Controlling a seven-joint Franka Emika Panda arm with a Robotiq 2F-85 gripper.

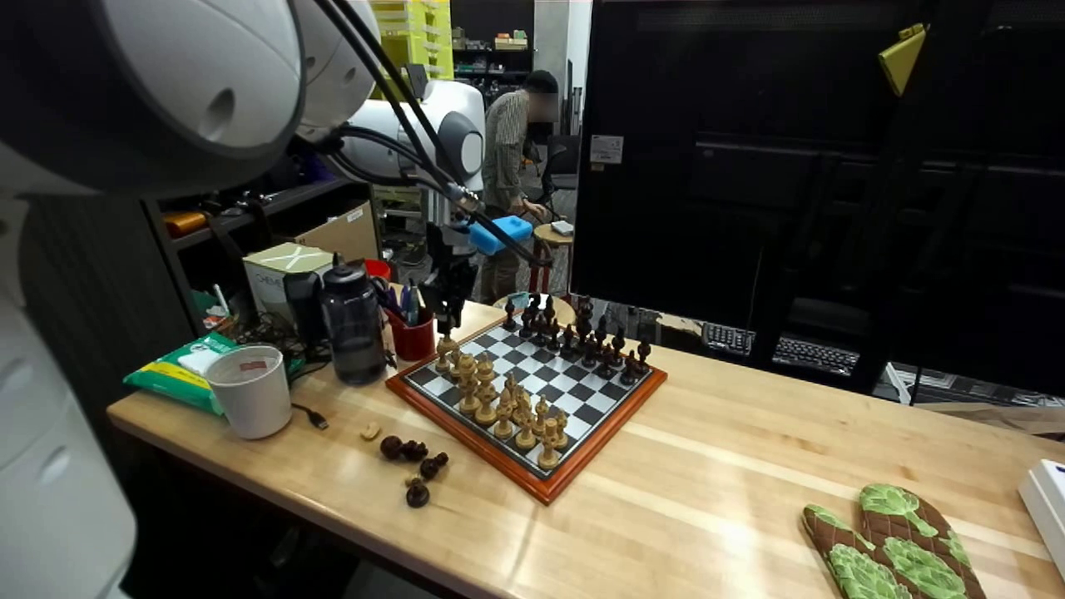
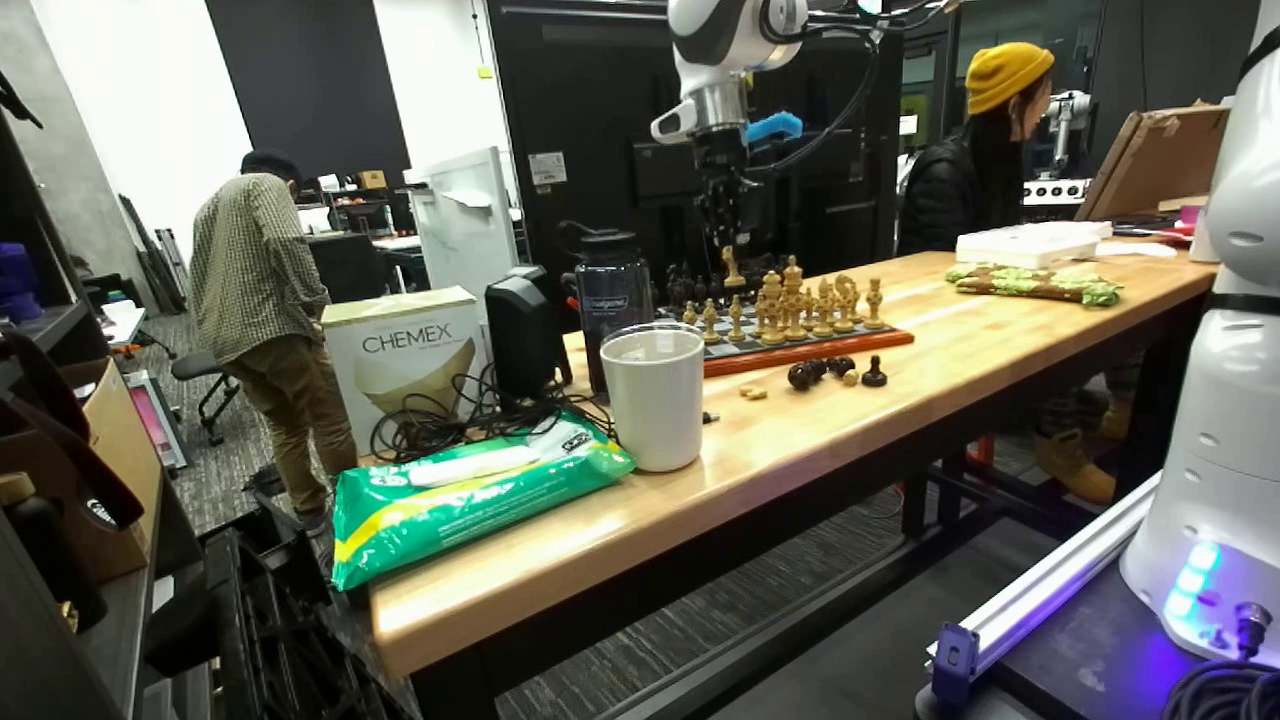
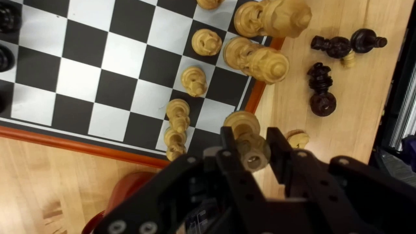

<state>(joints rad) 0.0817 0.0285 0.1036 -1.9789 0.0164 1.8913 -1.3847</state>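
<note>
Black gripper (image 3: pixel 250 131) is clamping tan chess piece (image 3: pixel 248 141), lower centre of wrist view, fingers (image 3: pixel 278 144) partly hiding its sides, chessboard (image 3: pixel 124 54) running off upper left, gripper partly blocking red cup (image 3: pixel 127 186)

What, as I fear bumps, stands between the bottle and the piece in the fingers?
In an exterior view, a red pen cup appears between the bottle and the held piece.

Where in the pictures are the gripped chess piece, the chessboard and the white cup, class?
Gripped chess piece (image 3: pixel 249 143), wrist view: middle of its body.
Chessboard (image 1: pixel 541 372), an exterior view: bare playing surface.
White cup (image 2: pixel 655 402), an exterior view: outer wall.
</note>
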